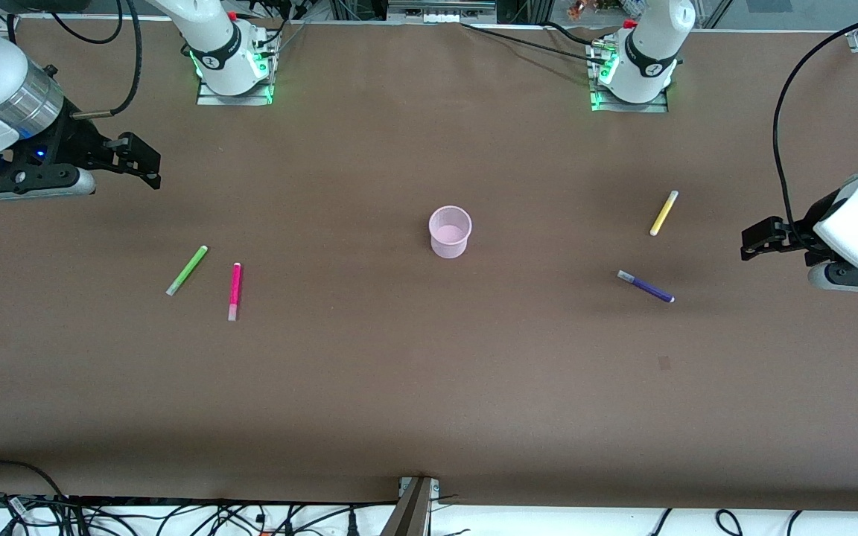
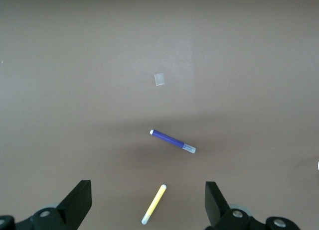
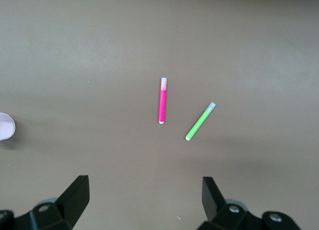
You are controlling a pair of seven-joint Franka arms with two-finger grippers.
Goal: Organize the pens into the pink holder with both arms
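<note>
I see no pen stowed yet. The holder (image 1: 450, 231) stands empty mid-table. Green pen (image 1: 187, 270) and pink pen (image 1: 234, 291) lie below the right gripper (image 1: 147, 160); yellow pen (image 1: 663, 213) and purple pen (image 1: 646, 286) near the left gripper (image 1: 753, 246). Both grippers are wide open, holding nothing.

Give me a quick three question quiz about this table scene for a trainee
1. True or false: the pink holder already has a pen in it.
2. Which pens lie toward the right arm's end? A) yellow pen and purple pen B) green pen and magenta pen
3. Fill in: the left gripper and right gripper are both ____.
Key: 1 false; 2 B; 3 open.
</note>
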